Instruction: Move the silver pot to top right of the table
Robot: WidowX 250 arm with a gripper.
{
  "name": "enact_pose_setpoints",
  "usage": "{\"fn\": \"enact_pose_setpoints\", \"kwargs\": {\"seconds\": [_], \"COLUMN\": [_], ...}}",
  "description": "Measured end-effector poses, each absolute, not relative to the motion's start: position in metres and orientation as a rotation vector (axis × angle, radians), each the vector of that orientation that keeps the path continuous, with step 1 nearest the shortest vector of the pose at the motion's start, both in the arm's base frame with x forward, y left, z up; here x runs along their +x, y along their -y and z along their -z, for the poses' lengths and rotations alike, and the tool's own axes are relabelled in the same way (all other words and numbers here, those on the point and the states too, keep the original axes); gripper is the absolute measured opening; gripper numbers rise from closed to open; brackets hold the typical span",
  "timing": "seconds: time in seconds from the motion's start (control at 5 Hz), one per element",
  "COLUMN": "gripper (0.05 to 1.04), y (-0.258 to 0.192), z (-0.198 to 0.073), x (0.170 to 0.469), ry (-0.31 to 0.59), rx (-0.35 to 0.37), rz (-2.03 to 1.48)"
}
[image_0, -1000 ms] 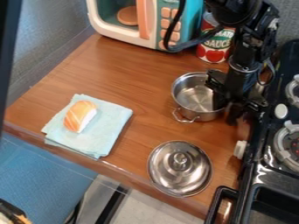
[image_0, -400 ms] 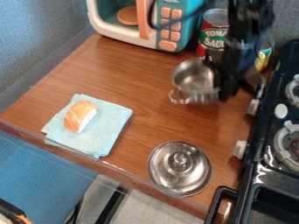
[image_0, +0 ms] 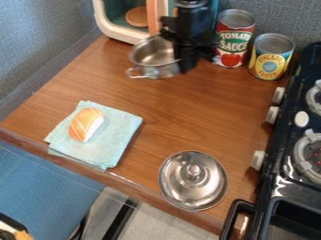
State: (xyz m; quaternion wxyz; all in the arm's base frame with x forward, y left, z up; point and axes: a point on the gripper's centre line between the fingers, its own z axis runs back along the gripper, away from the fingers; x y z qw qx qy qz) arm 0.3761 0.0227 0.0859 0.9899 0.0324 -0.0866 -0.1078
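Silver pot: a small, round, shiny metal pot (image_0: 153,58) sits at the upper centre of the frame, a little left of the middle, its loop handle (image_0: 143,74) turned toward the lower left.
Pincer: the black two-finger pincer (image_0: 179,61) is clamped on the pot's right side.
Arm: the black robot arm (image_0: 193,14) hangs in from the top edge, directly above the pincer.
Microwave: behind the pot, a white and teal toy microwave (image_0: 113,33) with an orange-pink door handle holds a round, orange-brown disc (image_0: 136,17).
Cans: to the right of the pincer stand a red and green labelled can (image_0: 233,41) and, just beside it, a yellow and blue labelled can (image_0: 270,61).
Cloth: at left, a folded, light blue cloth (image_0: 116,136) bears an orange and white toy sushi piece (image_0: 86,124).
Lid: a round silver lid (image_0: 193,180), knob up, lies at lower centre.
Stove: a black toy stove (image_0: 276,180) with pale knobs (image_0: 272,114) lines the right edge.
Counter: brown, wood-grained counter (image_0: 169,112) spans the scene, with a blue surface (image_0: 44,192) below its edge at lower left.
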Motion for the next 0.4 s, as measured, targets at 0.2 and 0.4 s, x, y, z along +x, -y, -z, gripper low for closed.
{"fn": "enact_pose_setpoints", "kwargs": {"seconds": [0.2,0.4], "gripper": [0.077,0.077], "y": [-0.068,-0.108], "z": [-0.072,-0.049], "x": [0.371,0.365], "ry": [0.146,0.094], "rx": [0.11,0.108], "rz": [0.175,0.126]}}
